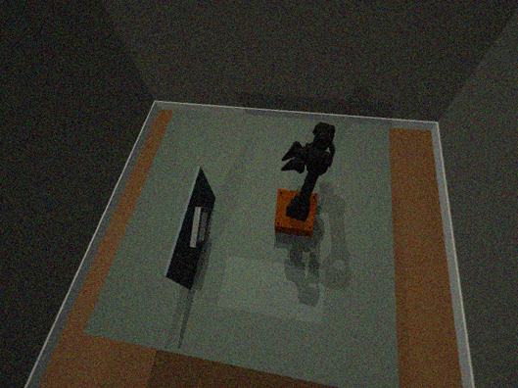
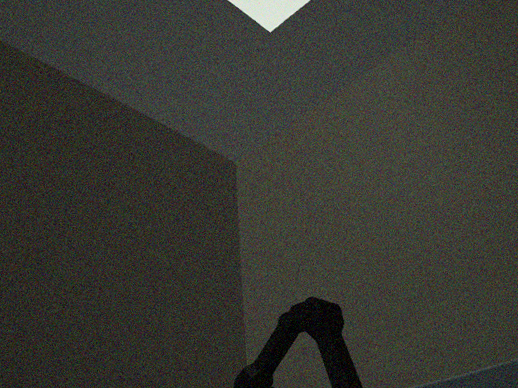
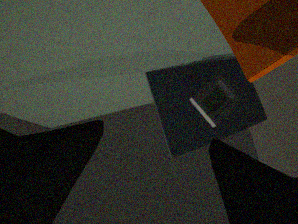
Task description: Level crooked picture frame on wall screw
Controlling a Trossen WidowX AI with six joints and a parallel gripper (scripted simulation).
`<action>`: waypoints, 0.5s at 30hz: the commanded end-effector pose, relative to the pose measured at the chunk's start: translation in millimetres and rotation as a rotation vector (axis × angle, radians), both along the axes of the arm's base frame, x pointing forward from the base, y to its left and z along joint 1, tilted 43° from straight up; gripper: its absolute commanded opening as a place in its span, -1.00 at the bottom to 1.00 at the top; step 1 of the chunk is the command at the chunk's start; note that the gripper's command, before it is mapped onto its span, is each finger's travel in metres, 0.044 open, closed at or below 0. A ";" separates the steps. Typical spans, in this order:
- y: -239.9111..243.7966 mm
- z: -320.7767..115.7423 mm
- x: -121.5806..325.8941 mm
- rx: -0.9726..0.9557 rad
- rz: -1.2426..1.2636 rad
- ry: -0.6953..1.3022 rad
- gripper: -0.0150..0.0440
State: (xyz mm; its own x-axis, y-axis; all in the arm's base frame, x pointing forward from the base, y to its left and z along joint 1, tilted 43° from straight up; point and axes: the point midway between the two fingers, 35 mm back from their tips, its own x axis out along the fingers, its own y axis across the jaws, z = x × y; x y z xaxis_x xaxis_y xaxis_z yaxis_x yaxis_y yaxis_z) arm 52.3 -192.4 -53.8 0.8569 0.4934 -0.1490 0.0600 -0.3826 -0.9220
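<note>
The picture frame is small and dim, with one bright pale edge, and is on the face of a dark upright panel. In the wrist view its pale edge runs at a clear slant to the panel's edges, so it looks crooked. Which side is higher I cannot tell. The screw and notched strip are hidden. My gripper is open and empty, in the air well away from the frame, pointing toward the panel. In the exterior view only the arm's upper part shows clearly.
The arm stands on an orange base plate to the right of the panel in the top view. Both are on a pale grey-green mat over an orange-brown table with a raised pale rim. The light is very dim.
</note>
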 end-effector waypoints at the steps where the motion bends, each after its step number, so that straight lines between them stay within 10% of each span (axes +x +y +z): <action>1: 0.7 0.5 1.1 -0.006 0.013 0.004 0.78; 6: 19.3 10.7 24.6 -0.182 0.349 0.110 0.39; 15: 46.9 24.6 59.2 -0.634 0.960 0.304 0.39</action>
